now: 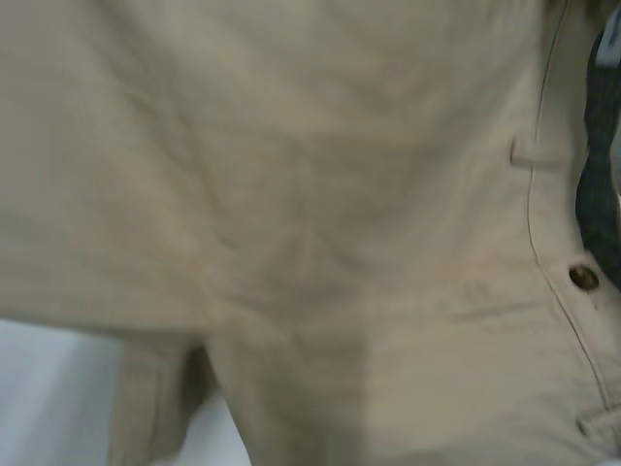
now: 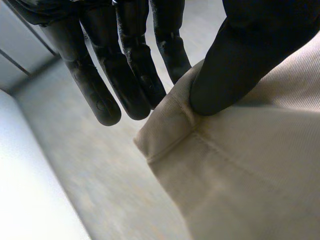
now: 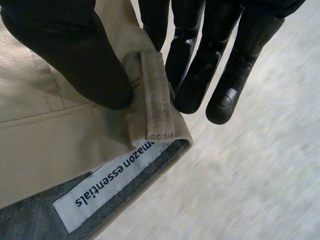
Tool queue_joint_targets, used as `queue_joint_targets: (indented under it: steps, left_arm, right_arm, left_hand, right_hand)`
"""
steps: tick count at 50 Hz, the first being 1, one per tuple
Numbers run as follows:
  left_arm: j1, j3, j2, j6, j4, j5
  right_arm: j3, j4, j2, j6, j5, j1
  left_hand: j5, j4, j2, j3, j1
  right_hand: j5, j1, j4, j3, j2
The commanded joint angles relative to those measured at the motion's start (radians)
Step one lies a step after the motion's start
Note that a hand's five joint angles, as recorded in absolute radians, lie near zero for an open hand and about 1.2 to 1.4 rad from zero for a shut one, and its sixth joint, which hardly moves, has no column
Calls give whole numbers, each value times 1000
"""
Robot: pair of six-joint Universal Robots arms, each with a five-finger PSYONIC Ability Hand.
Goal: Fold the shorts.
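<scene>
The beige shorts (image 1: 291, 194) hang lifted close in front of the head camera, with a brown button (image 1: 583, 278) and a belt loop (image 1: 532, 153) at their right side. My left hand (image 2: 235, 60) pinches a hemmed corner of the shorts (image 2: 250, 175) between its thumb and its straight fingers (image 2: 130, 75). My right hand (image 3: 65, 50) pinches the waistband (image 3: 45, 130) beside a belt loop (image 3: 156, 100), thumb on the outside, fingers (image 3: 200, 75) behind. A white brand label (image 3: 107, 185) shows on the grey inner lining just below that grip.
A patch of the white table (image 1: 49, 388) shows under the hanging cloth at the lower left of the head view. Grey wall shows beyond my left hand, and more of it (image 3: 260, 175) beyond my right hand.
</scene>
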Motion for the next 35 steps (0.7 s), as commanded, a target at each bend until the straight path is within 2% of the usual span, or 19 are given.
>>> queue_joint_targets:
  steps: [1, 8, 14, 21, 27, 35]
  left_arm:
    - [26, -104, -249, -59, -20, 4]
    - [104, -77, -568, -121, -3, 15]
    - [116, 95, -845, -113, 52, 12]
    - [171, 290, -1008, -109, 188, 12]
    - [188, 503, -1109, -84, 317, 14]
    - [196, 729, -1309, -81, 325, 72]
  right_arm:
    - [107, 46, 188, -27, -73, -27]
    - [123, -12, 449, -53, -67, 7]
    - [77, -194, 646, -49, -27, 28]
    - [-14, -415, 750, -61, 50, 32]
    - [-84, -715, 803, -86, 85, 33]
    - [-245, -706, 986, -181, 70, 36]
  left_hand:
    - [255, 196, 199, 208, 260]
    - [255, 196, 199, 208, 260]
    - [255, 196, 199, 208, 260]
    - [255, 196, 199, 208, 260]
    - [255, 196, 199, 208, 260]
    - [255, 196, 199, 208, 260]
  right_hand:
    - [239, 417, 204, 188, 220]
    - [239, 417, 204, 188, 220]
    - [239, 417, 204, 188, 220]
    - [239, 417, 204, 188, 220]
    - [239, 417, 204, 188, 220]
    - [239, 417, 204, 188, 220]
